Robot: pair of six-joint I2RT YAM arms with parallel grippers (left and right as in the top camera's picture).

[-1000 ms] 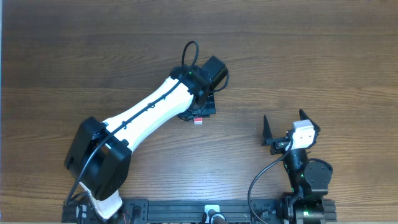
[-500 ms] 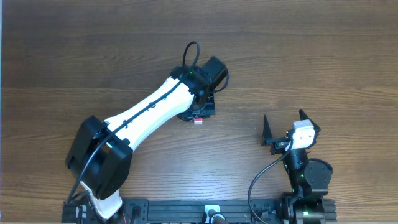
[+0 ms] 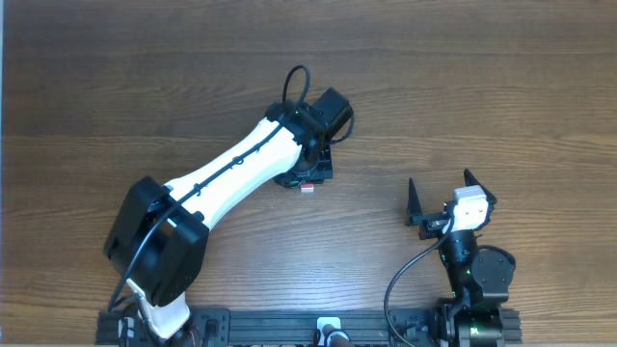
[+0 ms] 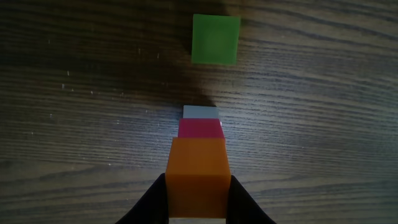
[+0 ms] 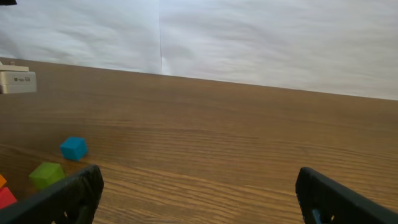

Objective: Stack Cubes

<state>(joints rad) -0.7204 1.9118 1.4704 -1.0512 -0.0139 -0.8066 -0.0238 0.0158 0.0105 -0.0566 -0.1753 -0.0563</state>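
In the left wrist view an orange cube [image 4: 198,168] sits between the fingers of my left gripper [image 4: 198,188], which is shut on it. It sits directly above a red cube [image 4: 200,128]. A grey-white cube [image 4: 201,112] shows just past the red one. A green cube [image 4: 215,38] lies alone on the wood farther off. From above, the left gripper [image 3: 307,173] is near the table's middle, with a bit of red cube [image 3: 308,187] at its tip. My right gripper [image 3: 442,198] stands open near its base, holding nothing.
The right wrist view shows a blue cube [image 5: 73,148] and the green cube [image 5: 46,174] on the wooden table [image 5: 249,137]. A white part of my left arm shows above the table, in front of a white backdrop.
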